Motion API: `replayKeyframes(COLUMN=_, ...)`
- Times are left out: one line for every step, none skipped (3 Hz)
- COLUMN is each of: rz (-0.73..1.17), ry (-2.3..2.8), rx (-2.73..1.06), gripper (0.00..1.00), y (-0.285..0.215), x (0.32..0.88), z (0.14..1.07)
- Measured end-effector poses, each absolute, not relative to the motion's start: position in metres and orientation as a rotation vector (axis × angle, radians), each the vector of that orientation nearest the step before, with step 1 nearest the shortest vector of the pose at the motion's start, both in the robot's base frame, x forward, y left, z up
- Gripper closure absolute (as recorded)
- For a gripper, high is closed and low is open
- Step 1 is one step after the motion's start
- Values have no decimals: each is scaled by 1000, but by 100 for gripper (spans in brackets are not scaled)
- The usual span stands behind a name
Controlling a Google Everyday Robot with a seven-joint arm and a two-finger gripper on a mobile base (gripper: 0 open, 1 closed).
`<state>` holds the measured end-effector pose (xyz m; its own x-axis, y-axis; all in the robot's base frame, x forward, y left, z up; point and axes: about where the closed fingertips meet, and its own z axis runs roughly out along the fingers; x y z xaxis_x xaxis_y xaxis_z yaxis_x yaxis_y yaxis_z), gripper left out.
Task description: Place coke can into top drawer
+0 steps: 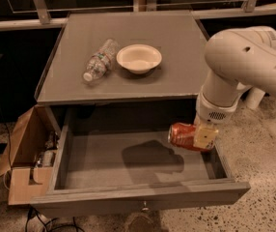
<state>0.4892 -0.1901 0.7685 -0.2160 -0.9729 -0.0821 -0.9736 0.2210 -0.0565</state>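
Left of the open top drawer [143, 193], a cardboard box [24, 153] holds small items too unclear to name. Behind the drawer, a water bottle [99, 59] and a white bowl [139, 58] rest on the cabinet top [176, 76]. Over the drawer's right part, the gripper [203, 138] clamps the coke can [181, 135] sideways between its fingers.

We see the coke can [182, 135], red, held sideways in the claw [204, 137] just over the right end of the top drawer [94, 166]; drawer's grey, shallow, pulled out, knob at front

Speckled floor [269, 187]; grey cabinet top [143, 88]; cardboard box [24, 140] at left.
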Motion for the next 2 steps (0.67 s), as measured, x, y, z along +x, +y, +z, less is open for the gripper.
replayKeyframes(rz=94, ry=2443, rx=-1812, gripper=100, y=-173, x=487, z=711)
replayKeyframes(rz=94, ry=2443, rx=-1811, gripper=100, y=-173, x=487, z=711)
